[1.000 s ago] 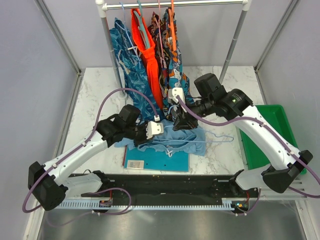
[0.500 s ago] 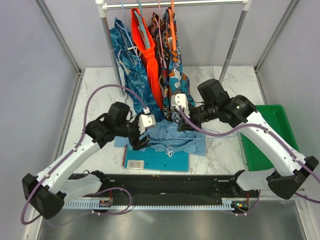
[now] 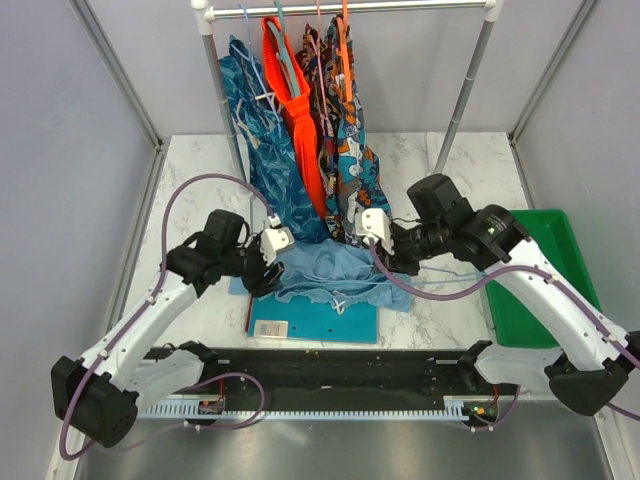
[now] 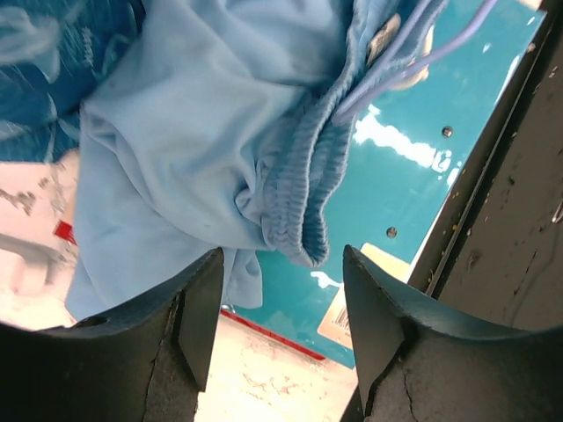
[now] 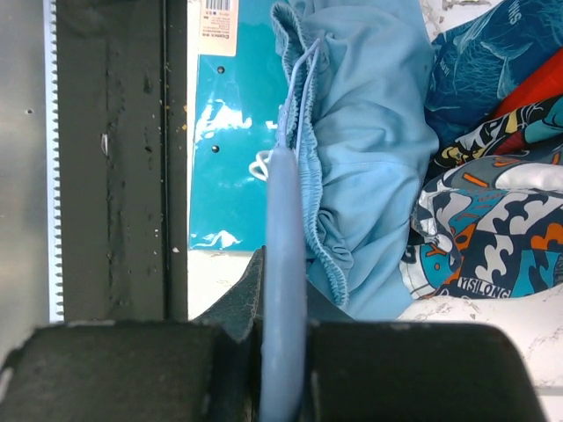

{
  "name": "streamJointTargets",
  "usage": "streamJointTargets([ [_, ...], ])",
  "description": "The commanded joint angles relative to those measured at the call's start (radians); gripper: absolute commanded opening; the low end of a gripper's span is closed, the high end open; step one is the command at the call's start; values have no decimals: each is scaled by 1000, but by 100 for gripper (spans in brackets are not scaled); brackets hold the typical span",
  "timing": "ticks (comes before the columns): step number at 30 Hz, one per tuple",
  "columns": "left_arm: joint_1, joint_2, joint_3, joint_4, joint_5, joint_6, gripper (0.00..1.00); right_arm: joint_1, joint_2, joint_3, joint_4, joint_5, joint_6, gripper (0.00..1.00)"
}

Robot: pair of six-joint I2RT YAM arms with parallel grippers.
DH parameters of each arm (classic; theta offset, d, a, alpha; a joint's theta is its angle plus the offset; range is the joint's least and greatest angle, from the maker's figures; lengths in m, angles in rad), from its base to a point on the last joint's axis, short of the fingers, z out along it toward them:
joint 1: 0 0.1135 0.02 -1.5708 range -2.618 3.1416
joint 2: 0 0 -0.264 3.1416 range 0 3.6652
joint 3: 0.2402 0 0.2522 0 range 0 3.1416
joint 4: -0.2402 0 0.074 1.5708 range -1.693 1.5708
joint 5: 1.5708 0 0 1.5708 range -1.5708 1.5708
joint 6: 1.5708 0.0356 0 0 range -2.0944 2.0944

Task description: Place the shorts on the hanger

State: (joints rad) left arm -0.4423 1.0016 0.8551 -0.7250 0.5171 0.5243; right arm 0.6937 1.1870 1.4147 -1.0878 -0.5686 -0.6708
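The light sky-blue shorts (image 3: 335,268) lie crumpled on a teal board (image 3: 310,322) at the table's middle. My left gripper (image 3: 262,272) is open and empty at their left edge. In the left wrist view the elastic waistband (image 4: 295,202) hangs just above the gap of the left gripper (image 4: 281,257), untouched. My right gripper (image 3: 393,257) is at the shorts' right edge, shut on the pale blue hanger wire (image 5: 286,264). The wire runs from the jaws to the waistband of the shorts (image 5: 369,132). White drawstrings (image 5: 261,164) lie beside it. The hanger's hook is hidden.
A clothes rack (image 3: 340,8) stands at the back with leafy-print blue shorts (image 3: 255,130), orange shorts (image 3: 295,110) and patterned clothes (image 3: 345,130) hanging down to the table. A green bin (image 3: 555,280) sits at the right. The black base rail (image 3: 330,370) runs along the near edge.
My left gripper has drawn back to the left, from over the shorts to their left edge. My right gripper has shifted right and nearer. The hanger wire lying right of the shorts still shows.
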Motion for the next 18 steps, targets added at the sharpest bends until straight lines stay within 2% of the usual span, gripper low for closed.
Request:
streamJointTargets([
  [1, 2, 17, -34, 22, -45, -15, 62, 21, 23, -3, 28, 33, -52, 0],
  [16, -38, 129, -88, 154, -137, -99, 56, 82, 95, -10, 14, 61, -125, 0],
  [18, -47, 141, -88, 159, -141, -98, 53, 86, 97, -11, 16, 67, -133, 0],
])
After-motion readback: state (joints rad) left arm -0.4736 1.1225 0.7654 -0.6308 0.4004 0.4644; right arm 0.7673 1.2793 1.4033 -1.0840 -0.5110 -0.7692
